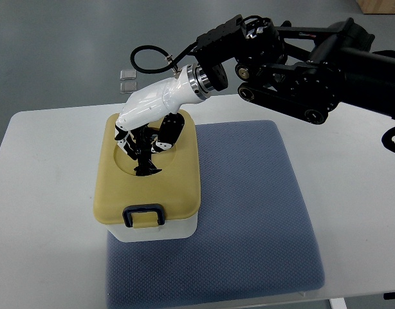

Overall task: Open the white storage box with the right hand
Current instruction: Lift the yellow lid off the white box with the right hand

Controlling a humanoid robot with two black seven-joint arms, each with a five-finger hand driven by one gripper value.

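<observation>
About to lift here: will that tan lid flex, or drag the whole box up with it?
The tan lid looks like moulded plastic, so probably stiff. The black latch appears open, so the white box may stay down. The right hand presses its top recess.

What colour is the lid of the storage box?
The lid is mustard yellow, above a white box body; the top view shows it.

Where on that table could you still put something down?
Bare mat lies right of the box. Bare table lies left of it. It is crowded over the lid, where the right hand reaches.
</observation>
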